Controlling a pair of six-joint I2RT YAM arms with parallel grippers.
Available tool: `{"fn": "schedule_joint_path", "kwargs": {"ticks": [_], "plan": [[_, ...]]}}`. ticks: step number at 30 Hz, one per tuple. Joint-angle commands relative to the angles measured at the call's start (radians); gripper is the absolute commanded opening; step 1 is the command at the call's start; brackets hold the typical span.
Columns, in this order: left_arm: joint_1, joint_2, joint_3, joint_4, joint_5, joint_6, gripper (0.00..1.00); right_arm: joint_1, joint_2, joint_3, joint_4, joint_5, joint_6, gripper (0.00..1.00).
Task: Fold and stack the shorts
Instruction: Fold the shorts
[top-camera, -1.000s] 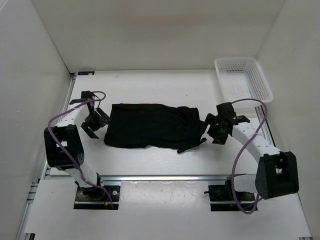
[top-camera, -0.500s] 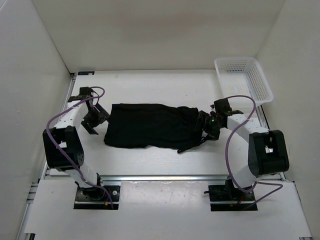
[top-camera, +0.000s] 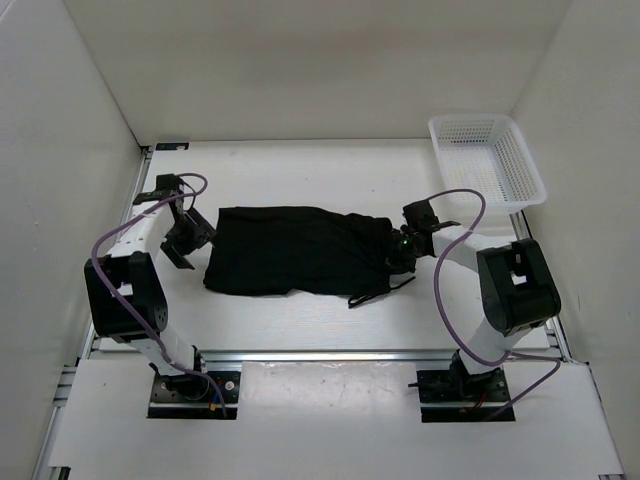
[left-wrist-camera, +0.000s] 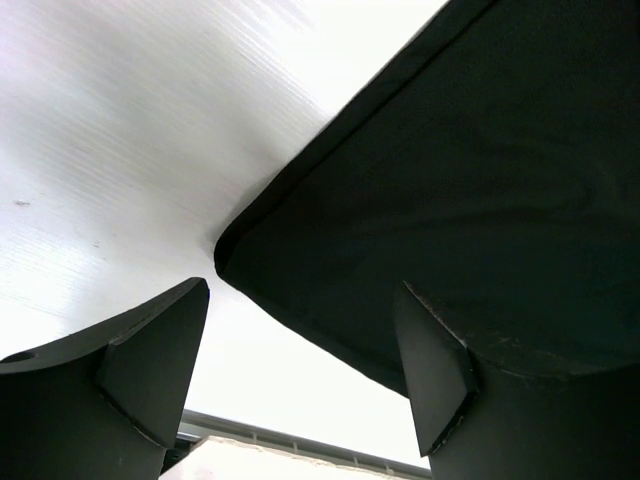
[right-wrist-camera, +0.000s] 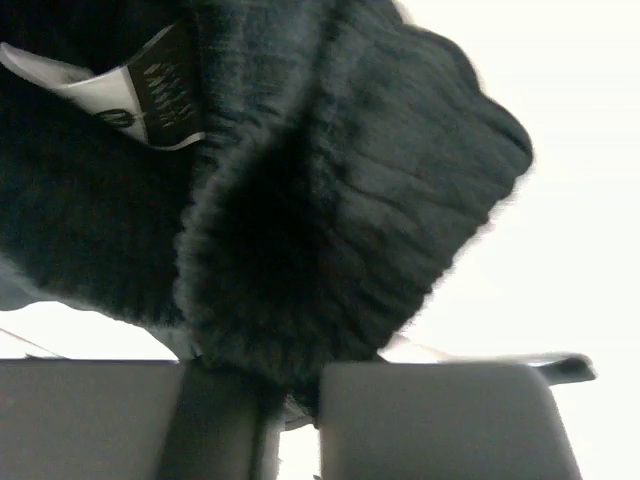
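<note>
Matt soft cloth forms the shorts (top-camera: 290, 262) (waistband (right-wrist-camera: 350, 200) ribbed); the table (top-camera: 300, 170) looks smooth.

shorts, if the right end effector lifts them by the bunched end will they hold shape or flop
Probably floppy: the shorts bunch into soft folds where the right end effector pinches them, so the rest would likely drape. Likely light: thin cloth lying flat. The ribbed waistband looks grippy, not slippery.

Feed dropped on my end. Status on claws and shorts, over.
Right claw shut on the shorts, right end. Left claw open at their left corner, not gripping. Shorts flat on the table. Basket far right, path clear.
</note>
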Motion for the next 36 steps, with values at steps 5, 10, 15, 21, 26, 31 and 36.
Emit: {"fn": "schedule_joint_path", "kwargs": {"ticks": [5, 10, 15, 21, 26, 31, 36], "plan": [[0.046, -0.079, -0.007, -0.002, -0.005, 0.059, 0.84, -0.021, -0.055, -0.008, -0.111, 0.237, 0.01, 0.0], [0.046, -0.088, 0.002, -0.002, 0.028, 0.079, 0.82, -0.11, -0.179, -0.017, -0.25, 0.322, -0.077, 0.0], [-0.043, -0.065, -0.016, 0.027, 0.091, 0.044, 0.64, -0.142, -0.259, 0.09, -0.35, 0.409, -0.166, 0.0], [-0.196, 0.052, -0.018, 0.094, 0.127, -0.033, 0.16, -0.046, -0.192, 0.293, -0.442, 0.516, -0.205, 0.0], [-0.236, 0.203, 0.067, 0.114, 0.114, -0.054, 0.1, 0.075, -0.117, 0.425, -0.491, 0.538, -0.205, 0.0], [-0.267, 0.287, 0.088, 0.123, 0.134, -0.054, 0.1, 0.251, -0.032, 0.588, -0.542, 0.605, -0.183, 0.0], [-0.287, 0.298, 0.088, 0.132, 0.144, -0.054, 0.1, 0.393, 0.08, 0.762, -0.614, 0.662, -0.171, 0.0]]}}
